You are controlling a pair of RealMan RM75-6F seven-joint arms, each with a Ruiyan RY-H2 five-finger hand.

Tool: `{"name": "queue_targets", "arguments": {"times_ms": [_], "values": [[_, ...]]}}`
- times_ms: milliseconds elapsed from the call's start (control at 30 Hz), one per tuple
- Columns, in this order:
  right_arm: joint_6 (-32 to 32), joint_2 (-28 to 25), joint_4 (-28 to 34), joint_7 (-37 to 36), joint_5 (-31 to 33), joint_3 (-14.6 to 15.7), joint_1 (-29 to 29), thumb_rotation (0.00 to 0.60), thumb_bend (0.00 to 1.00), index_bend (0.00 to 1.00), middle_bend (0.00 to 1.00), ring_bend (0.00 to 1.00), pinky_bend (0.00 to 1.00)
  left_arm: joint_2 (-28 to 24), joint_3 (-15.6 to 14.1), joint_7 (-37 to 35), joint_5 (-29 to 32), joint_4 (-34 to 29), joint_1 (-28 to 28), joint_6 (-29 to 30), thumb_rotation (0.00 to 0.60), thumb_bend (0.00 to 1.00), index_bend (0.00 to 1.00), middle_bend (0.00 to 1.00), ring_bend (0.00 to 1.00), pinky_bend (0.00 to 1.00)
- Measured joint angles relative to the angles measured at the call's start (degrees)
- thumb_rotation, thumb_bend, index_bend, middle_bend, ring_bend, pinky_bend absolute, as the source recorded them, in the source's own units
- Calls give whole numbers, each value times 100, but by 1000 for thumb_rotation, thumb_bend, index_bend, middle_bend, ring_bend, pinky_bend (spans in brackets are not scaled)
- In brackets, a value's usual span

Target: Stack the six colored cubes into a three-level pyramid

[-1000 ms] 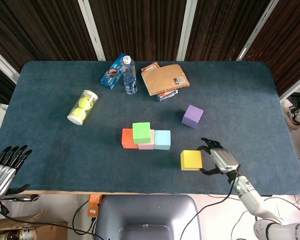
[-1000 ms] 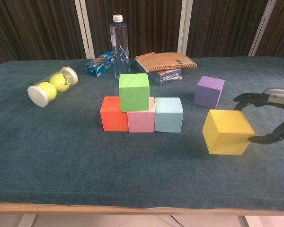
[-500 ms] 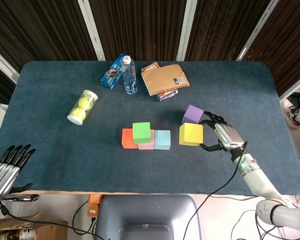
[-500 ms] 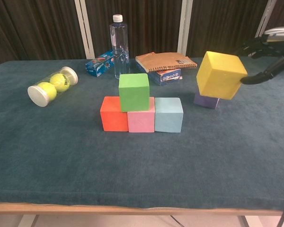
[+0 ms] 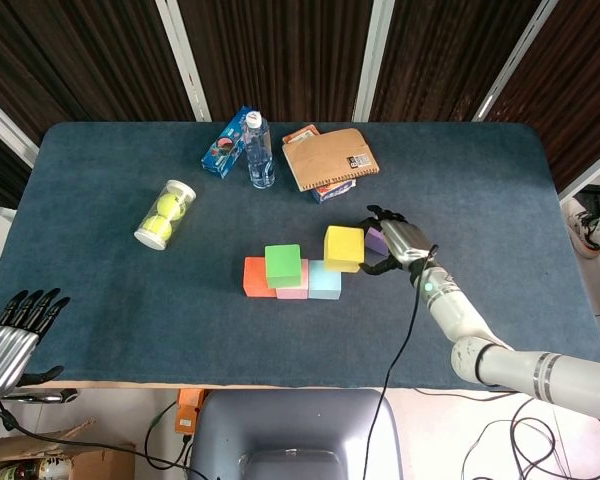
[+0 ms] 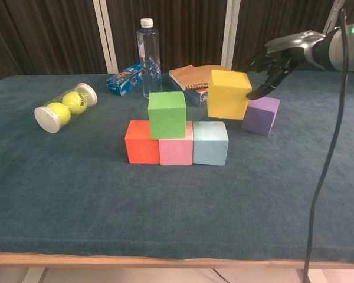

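Blue table [image 5: 100, 290] — right hand [image 6: 278, 59] holds yellow cube [image 6: 228, 94], overlapping purple cube's edge; left hand [image 5: 10, 335] empty, fingers apart.

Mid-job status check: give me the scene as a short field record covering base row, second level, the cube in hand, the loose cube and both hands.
base row: orange cube, pink cube, light blue cube, side by side
second level: green cube over the orange-pink seam
in hand: yellow cube, held by right hand in the air near the light blue cube
loose: purple cube on the table, right of the row
left hand: holds nothing, at the table's near left edge
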State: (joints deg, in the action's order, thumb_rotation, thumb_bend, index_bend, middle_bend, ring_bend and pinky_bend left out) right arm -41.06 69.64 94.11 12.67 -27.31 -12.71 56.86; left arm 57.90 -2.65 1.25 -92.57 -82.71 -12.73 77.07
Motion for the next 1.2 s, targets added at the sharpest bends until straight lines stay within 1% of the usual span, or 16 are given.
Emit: {"name": "queue_targets", "arguments": {"times_ms": [100,267,600,767,1200], "values": [[-26,128,-27,134,168,87,149,600,274,478,30,10,0,0,1,-25,7,21,2,-3,507,65,80,20,0,67],[-117,183,-23,150,269,154,199,600,274,480,30,10,0,-9,-1,-52,-12,33,0,12,508,65,81,20,0,67],[-9,199,-18,52,247,174,264,600,278,485,30,10,0,-11,1,-61,-4,37,9,26,507,65,80,20,0,67],[-27,256,-7,104,300,224,348,600,280,483,30,10,0,-3,-2,-82,-8,59,12,29,508,65,81,20,0,67],[-126,341,70,126,369,243,474,600,280,482,30,10,0,-1,-9,-166,-34,114,39,87,508,65,80,20,0,67]]}}
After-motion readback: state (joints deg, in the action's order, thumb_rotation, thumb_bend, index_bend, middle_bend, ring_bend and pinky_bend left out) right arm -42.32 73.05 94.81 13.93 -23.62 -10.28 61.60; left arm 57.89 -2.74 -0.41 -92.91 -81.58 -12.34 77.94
